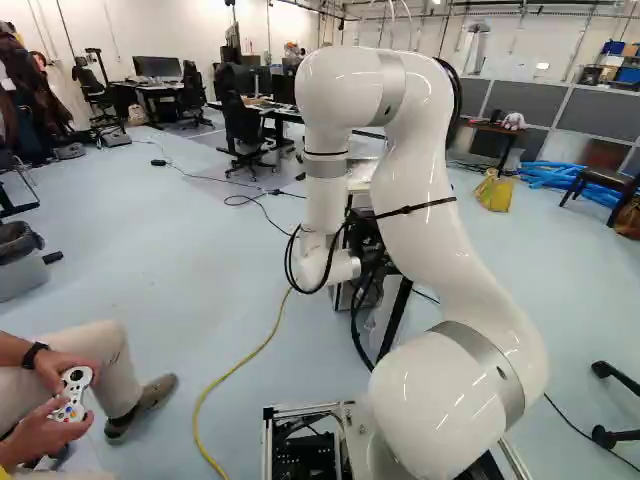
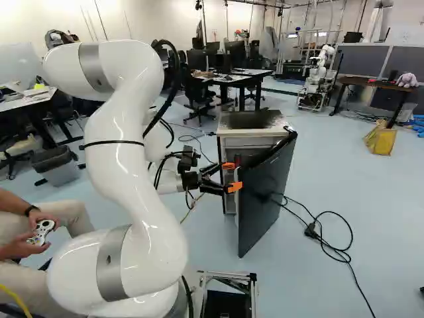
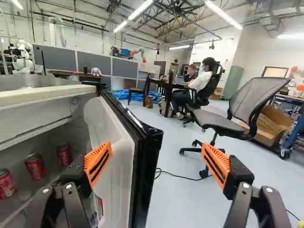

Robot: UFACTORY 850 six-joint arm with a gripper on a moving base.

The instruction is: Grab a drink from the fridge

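The small fridge stands with its black door swung open. The end effector has its orange-padded fingers spread wide, the door's edge between them: one finger by the white inner side, the other out past the dark outer face; whether either touches is unclear. Three red soda cans stand in a row inside the fridge, beside the finger on the inner side. A black cable lies looped on the floor beyond the door, and a yellow bag sits farther off.
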